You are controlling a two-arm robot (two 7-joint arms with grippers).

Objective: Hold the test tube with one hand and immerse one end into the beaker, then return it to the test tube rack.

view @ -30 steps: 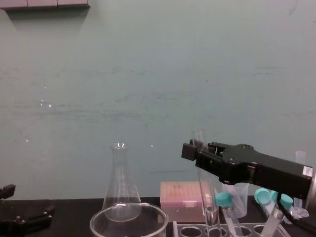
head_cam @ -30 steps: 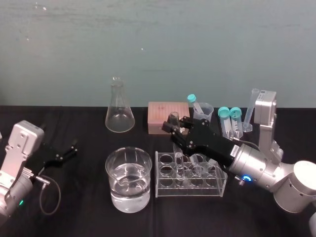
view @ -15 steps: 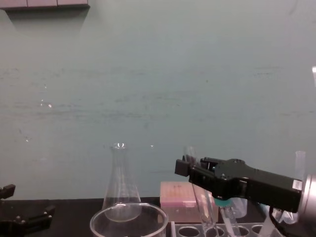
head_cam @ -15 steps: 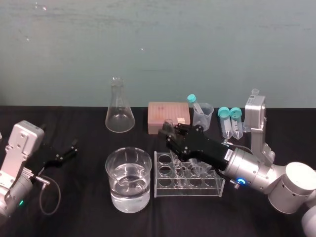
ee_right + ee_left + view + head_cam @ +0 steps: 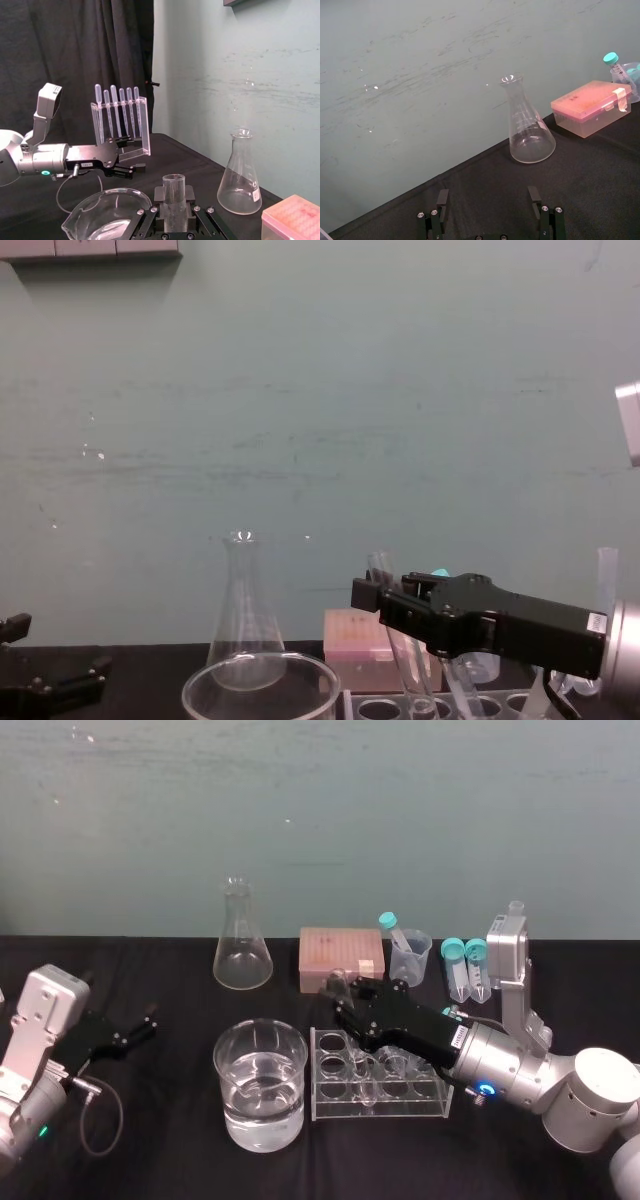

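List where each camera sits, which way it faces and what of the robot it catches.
Head: high, looking down on the table; both arms, right gripper holding the test tube at the test tube rack.
Chest: low, looking across at the wall; right gripper, rim of the beaker.
Left wrist: behind the open left gripper, facing the flask.
Right wrist: behind its jaws, shut on the test tube, facing the left arm.
All four share the flask.

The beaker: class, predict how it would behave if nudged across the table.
The beaker looks wide and squat, so it probably slides rather than tips. It is partly filled with clear liquid, so likely heavy and sloshing. Clear glass: probably fragile.
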